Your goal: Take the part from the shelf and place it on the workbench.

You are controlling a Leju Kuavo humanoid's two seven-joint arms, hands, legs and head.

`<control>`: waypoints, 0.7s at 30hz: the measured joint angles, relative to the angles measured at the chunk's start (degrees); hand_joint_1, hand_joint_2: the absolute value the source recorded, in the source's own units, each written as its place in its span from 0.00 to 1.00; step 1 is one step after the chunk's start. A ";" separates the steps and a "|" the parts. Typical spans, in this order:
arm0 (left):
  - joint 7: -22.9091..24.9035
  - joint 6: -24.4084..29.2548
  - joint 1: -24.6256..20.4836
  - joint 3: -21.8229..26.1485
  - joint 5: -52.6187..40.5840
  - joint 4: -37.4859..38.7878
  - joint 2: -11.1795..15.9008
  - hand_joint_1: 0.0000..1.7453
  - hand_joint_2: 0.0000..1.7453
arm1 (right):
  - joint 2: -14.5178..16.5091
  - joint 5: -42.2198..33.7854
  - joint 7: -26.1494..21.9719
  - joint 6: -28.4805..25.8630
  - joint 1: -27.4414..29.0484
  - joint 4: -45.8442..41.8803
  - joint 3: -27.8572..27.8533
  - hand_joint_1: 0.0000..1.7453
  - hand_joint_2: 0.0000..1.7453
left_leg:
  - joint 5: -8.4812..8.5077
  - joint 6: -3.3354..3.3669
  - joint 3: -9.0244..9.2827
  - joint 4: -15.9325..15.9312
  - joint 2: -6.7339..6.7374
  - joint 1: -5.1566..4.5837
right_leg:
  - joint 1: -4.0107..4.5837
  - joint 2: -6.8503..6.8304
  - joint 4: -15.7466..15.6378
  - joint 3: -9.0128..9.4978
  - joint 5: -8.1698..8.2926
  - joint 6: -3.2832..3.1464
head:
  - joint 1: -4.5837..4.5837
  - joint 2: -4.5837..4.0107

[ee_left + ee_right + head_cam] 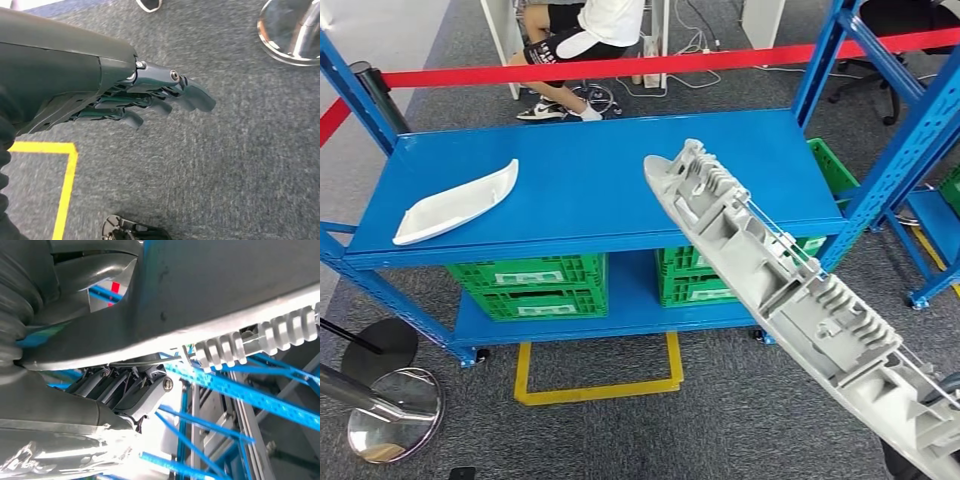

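Right hand [124, 390]: dark fingers [151, 392] curled up under the long grey part [211, 295], thumb over the other side, so grasping it. Contact is close and partly hidden in the right wrist view, but the grip looks firm. In the head view the part [788, 290] runs diagonally from the lower right corner up over the blue shelf [584, 180], its far tip above the right half of the top surface, ribbed underside facing up. It looks raised, not resting on the surface; cannot tell for sure if the tip touches.

Left hand [158, 95]: fingers [196, 97] loosely extended and apart, holding nothing, hanging over grey carpet near a yellow floor line [66, 192].

Also on the shelf: 1 white curved part [460, 205] lying flat at the left end, well apart from the held one. Green crates [535, 285] sit on the lower shelf. Red barrier tape [622, 68] runs behind, with a seated person [580, 40] beyond it. Chrome stanchion base [395, 415] on the floor at lower left.

Progress, as a judgement: pick-up is done, carry is only beginning, with the part still over the shelf. Left to do: carry it to the workbench, lower it there, release the right fingers, pull the arm clear.
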 joint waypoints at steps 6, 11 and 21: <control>-0.02 0.12 -0.29 -0.03 -0.06 0.12 -0.53 0.00 1.00 | 0.11 -0.09 -0.05 0.07 -0.04 -0.26 -0.66 1.00 1.00 | 2.22 0.57 -1.52 -3.51 2.90 0.28 | -0.44 -1.05 4.26 -3.54 -3.62 1.64 | 0.18 0.00; 0.22 0.28 -0.33 -0.01 -0.21 0.15 -0.87 0.00 1.00 | 0.11 -0.85 -0.07 0.24 -0.17 -0.28 -1.16 1.00 1.00 | 5.18 0.16 -5.75 -2.88 7.24 0.29 | -1.73 -3.53 17.24 -3.76 -7.81 3.55 | 0.50 0.00; 0.54 -0.19 -0.30 -0.08 -0.60 0.25 -0.37 0.00 1.00 | 0.50 1.56 -0.08 2.33 -0.01 -0.83 -1.03 1.00 1.00 | 3.68 -2.87 -11.59 2.88 7.08 1.45 | -1.45 -5.27 -2.73 8.10 -5.62 1.25 | 0.23 0.00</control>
